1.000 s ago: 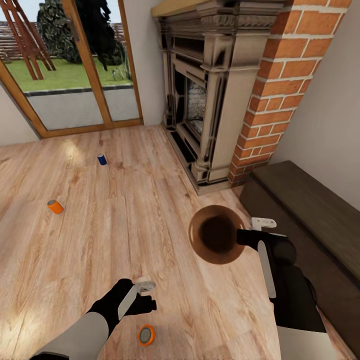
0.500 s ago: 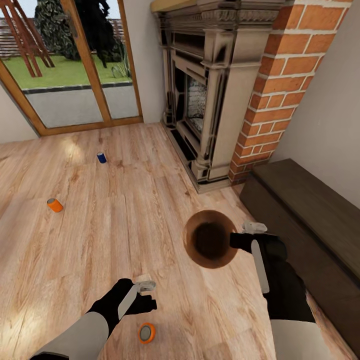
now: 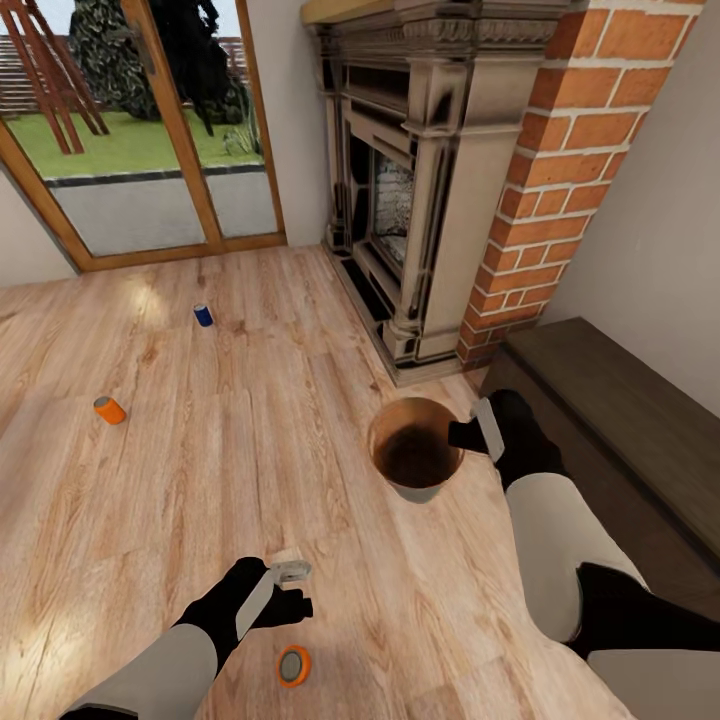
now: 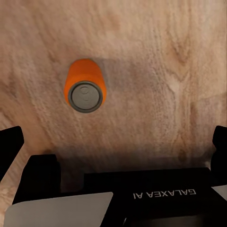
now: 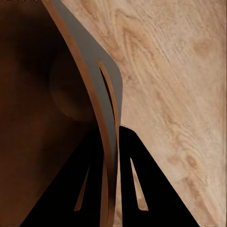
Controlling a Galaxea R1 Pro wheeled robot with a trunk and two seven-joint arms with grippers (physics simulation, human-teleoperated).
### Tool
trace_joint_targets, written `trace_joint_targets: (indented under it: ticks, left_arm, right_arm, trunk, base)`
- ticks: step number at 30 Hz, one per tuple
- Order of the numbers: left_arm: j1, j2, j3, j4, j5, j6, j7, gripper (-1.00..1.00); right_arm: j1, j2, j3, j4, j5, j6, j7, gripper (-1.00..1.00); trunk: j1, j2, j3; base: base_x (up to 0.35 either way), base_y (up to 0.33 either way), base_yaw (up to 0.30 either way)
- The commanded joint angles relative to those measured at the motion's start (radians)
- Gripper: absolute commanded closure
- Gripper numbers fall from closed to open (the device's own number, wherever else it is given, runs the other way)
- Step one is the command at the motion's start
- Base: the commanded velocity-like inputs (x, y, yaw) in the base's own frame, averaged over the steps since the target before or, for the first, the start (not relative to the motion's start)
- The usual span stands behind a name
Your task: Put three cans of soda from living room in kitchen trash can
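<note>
The right end effector (image 3: 462,436) is clamping the wall of the bin (image 3: 415,452), one finger inside and one outside at the handle slot, as the right wrist view is showing (image 5: 109,156). The bin is sitting mouth-up over the wood floor (image 3: 200,480), just in front of the fireplace (image 3: 420,190) and the brick chimney (image 3: 560,170); whether its base is touching the floor I cannot tell. The left end effector (image 3: 292,590) is hovering open and empty above the floor, its fingers spread wide at the edges of the left wrist view. An orange can (image 3: 293,666) is standing upright just beside it, grey top facing up; in the left wrist view this can (image 4: 84,85) is lying ahead of the fingers, untouched. A second orange can (image 3: 109,410) is standing upright well off to the left. The blue can (image 3: 203,315) is resting farther away, near the glass doors (image 3: 140,130). A dark low bench (image 3: 620,420) is running along the wall at the right, just beside the right arm.
</note>
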Motion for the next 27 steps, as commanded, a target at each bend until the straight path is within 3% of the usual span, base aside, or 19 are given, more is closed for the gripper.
trace_joint_targets:
  ticks: [1,8,13,20,27]
  left_arm:
    - [0.000,0.000,0.000,0.000,0.000,0.000,0.000,-1.00]
    - [0.000,0.000,0.000,0.000,-0.001,-0.002,0.000,-1.00]
    - [0.000,0.000,0.000,0.000,-0.001,-0.003,0.000,-1.00]
    - [0.000,0.000,0.000,0.000,-0.001,-0.003,0.000,-1.00]
    - [0.000,0.000,-0.001,0.000,-0.001,-0.003,0.000,-1.00]
  right_arm:
    - [-0.024,0.001,-0.005,0.019,-0.037,0.000,-0.009,1.00]
    - [-0.197,0.004,-0.047,0.217,-0.037,0.000,-0.130,1.00]
    - [-0.295,0.004,-0.083,0.347,-0.037,0.000,-0.149,1.00]
    - [-0.452,-0.006,-0.102,0.636,-0.038,0.000,-0.155,1.00]
    - [-0.529,-0.016,-0.108,0.700,-0.042,0.000,-0.156,1.00]
  trunk:
    - [0.000,0.000,0.000]
    - [0.000,0.000,0.000]
    - [0.000,0.000,0.000]
    - [0.000,0.000,0.000]
    - [0.000,0.000,-0.001]
  base:
    - [0.000,0.000,0.000]
    - [0.000,0.000,0.000]
    - [0.000,0.000,0.000]
    - [0.000,0.000,0.000]
    - [0.000,0.000,0.000]
